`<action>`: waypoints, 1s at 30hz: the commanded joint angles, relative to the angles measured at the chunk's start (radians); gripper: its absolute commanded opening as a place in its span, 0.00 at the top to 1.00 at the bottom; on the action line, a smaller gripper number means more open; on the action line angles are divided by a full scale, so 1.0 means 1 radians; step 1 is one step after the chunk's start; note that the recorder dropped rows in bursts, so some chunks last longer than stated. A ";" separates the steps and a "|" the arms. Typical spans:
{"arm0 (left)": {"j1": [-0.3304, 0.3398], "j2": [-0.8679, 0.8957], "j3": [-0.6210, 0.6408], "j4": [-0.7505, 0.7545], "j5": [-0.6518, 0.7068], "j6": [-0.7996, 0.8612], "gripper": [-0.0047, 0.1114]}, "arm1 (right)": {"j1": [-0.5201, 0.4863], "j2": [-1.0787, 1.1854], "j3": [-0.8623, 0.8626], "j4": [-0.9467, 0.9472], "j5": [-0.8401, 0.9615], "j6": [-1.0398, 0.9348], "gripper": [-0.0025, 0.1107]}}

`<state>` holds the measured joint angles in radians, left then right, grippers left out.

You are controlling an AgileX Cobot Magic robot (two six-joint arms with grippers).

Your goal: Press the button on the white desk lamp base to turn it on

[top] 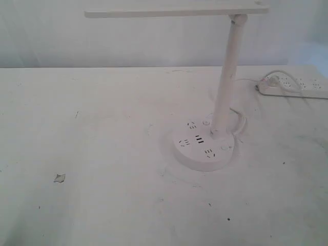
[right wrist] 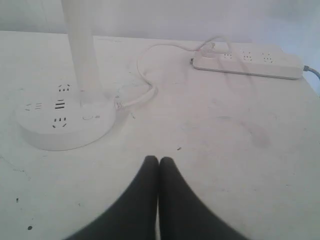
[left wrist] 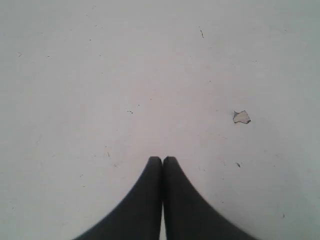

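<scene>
Contact with the white desk lamp base (top: 195, 154) was not yet made; left gripper (left wrist: 162, 159) and right gripper (right wrist: 158, 159) were clenched empty.

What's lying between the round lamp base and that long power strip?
A white cable loops from the lamp base across to the power strip. The right wrist view shows it best.

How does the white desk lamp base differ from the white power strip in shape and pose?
The white desk lamp base is a round disc; the power strip is a long, narrow bar. The base carries a slanted pole and three dark slots; the strip has neither. Both are white and have outlet holes.
</scene>
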<state>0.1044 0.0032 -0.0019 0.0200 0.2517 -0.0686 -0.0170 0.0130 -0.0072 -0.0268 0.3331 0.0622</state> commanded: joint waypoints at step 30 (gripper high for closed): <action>-0.008 -0.003 0.002 0.000 0.002 -0.001 0.96 | -0.004 0.001 0.007 -0.024 -0.393 -0.023 0.98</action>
<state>0.1044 0.0032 -0.0019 0.0200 0.2517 -0.0686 -0.0170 0.0130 -0.0058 -0.0454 0.0081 0.0425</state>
